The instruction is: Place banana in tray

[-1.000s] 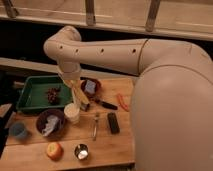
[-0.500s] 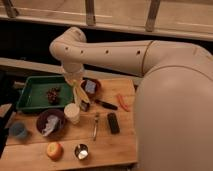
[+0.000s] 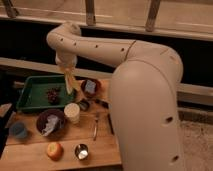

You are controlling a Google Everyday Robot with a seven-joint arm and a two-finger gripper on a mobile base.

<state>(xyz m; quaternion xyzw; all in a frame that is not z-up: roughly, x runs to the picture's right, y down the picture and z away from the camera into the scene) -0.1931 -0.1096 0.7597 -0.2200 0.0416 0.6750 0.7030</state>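
Although the banana [image 3: 70,80] is not yet down, it hangs from the gripper [image 3: 65,67] over the right rim of the tray [image 3: 31,90], so the carry looks nearly done. The jaws appear closed on the banana's upper end, its lower tip dangling just above the tray's right edge. What is left, I judge, is a short move inward over the tray, past the dark cluster [image 3: 53,94] lying in it, then lowering and letting go.

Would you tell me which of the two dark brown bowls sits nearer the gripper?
The bowl right of the tray, holding a pale item. The gripper, carrying the banana, hangs beside it; the other bowl, holding crumpled white material, sits closer to the table's front.
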